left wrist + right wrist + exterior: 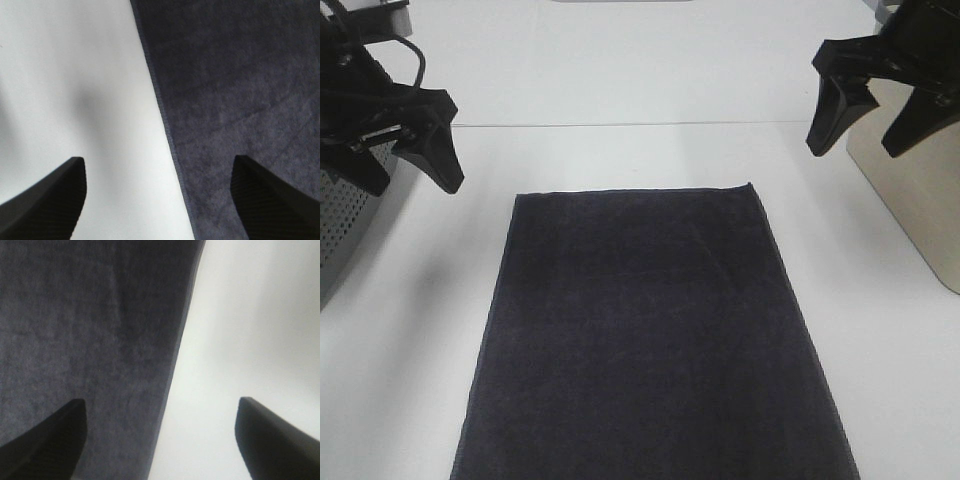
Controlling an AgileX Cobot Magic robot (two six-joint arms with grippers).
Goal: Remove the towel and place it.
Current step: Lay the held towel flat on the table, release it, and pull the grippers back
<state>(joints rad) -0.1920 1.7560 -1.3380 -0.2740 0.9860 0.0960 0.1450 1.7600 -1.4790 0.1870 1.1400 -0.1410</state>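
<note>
White tabletop (620, 150) fills most of the high view, plain and evenly lit, with a faint seam line running across it beyond the towel. The towel (650, 340) lies flat in the middle of it, very dark and nearly black, spread out full with no folds. Its far short edge runs straight across, and its long sides run towards the camera and out of the bottom of the picture.

The left gripper (412, 185) hangs off the towel's far left corner with its two fingers spread apart and nothing between them. In its wrist view the towel's long hemmed edge passes between the fingers, one over bare table and the other over the cloth (how high above, I cannot tell).

The right gripper (855, 150) hangs beyond the far right corner, also spread wide and holding nothing. Its wrist view shows the same layout mirrored, with the towel's other long edge running between the two dark fingers.

A grey perforated panel (340, 220) stands at the left edge of the table, and a beige box (910, 200) sits at the right edge, well apart from the towel.
</note>
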